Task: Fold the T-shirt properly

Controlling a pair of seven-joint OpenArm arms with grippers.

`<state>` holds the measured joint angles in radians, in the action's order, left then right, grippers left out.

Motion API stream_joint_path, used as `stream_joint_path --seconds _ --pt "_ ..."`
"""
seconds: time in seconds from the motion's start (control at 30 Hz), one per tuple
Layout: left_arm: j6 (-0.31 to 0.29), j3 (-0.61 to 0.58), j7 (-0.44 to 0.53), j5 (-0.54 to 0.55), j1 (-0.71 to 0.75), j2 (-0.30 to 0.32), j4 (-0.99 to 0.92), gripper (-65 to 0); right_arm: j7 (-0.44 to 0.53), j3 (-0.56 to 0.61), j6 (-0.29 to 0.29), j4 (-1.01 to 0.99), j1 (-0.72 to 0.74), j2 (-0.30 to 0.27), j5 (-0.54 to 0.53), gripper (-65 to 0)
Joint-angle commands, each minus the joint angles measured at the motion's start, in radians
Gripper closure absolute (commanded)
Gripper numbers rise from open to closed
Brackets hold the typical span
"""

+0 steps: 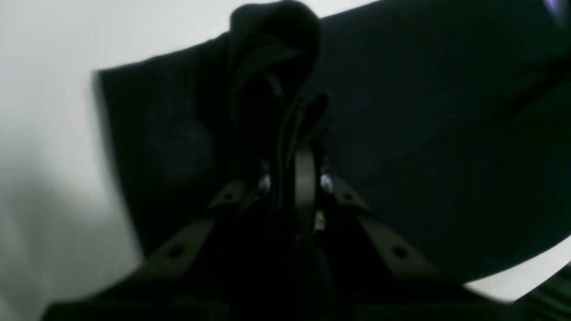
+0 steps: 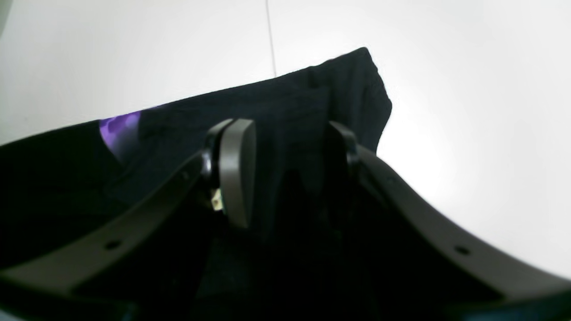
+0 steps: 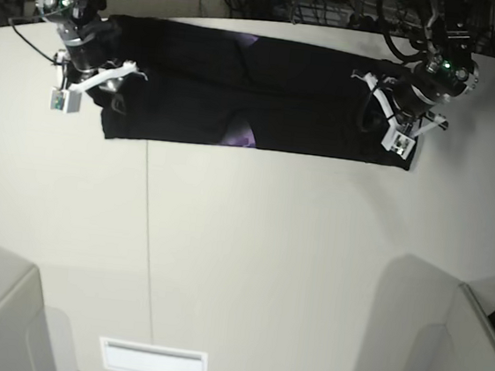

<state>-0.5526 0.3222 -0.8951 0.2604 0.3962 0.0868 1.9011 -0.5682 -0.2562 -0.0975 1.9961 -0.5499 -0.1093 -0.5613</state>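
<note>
Base view: long black T-shirt [image 3: 293, 93] band

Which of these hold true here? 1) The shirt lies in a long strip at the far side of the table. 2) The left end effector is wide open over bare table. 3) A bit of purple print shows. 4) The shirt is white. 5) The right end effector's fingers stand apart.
1) True: the T-shirt stretches in a long band across the far side of the table.
2) False: the left end effector is pinched shut on bunched black cloth.
3) True: a purple patch peeks out near the front edge.
4) False: it is black.
5) True: the right end effector has a gap between its fingers, above the cloth.
</note>
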Motion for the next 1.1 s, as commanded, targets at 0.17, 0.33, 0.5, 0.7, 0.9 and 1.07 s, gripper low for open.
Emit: stream_joint_path --seconds 0.17,0.33,0.5,0.7,0.9,1.07 --pt "0.009 -0.1 0.018 -0.062 -0.019 -0.065 0.018 0.0 0.021 -0.005 -0.003 0.016 0.0 -0.007 -0.007 -23.7" --pt "0.091 -0.174 0.018 -0.056 -0.039 -0.083 0.013 0.0 0.021 -0.007 -0.003 0.016 0.0 -0.007 -0.007 -23.7" --pt "0.107 -0.202 0.015 -0.054 -0.042 -0.084 0.041 0.0 0.021 -0.004 -0.003 0.016 0.0 -0.007 -0.007 -23.7" --pt "0.101 -0.137 0.008 -0.054 -0.041 -0.078 0.062 0.0 0.021 -0.004 -0.003 0.009 0.015 -0.007 -0.001 -23.7" --pt "0.099 -0.123 -0.072 0.037 -0.053 -0.077 0.1 0.0 0.021 -0.01 -0.001 -0.007 0.034 -0.007 -0.001 -23.7" --pt "0.104 -0.133 -0.072 0.168 -0.053 -0.063 0.1 0.0 0.021 -0.01 0.0 -0.008 0.038 -0.011 -0.001 -23.7"
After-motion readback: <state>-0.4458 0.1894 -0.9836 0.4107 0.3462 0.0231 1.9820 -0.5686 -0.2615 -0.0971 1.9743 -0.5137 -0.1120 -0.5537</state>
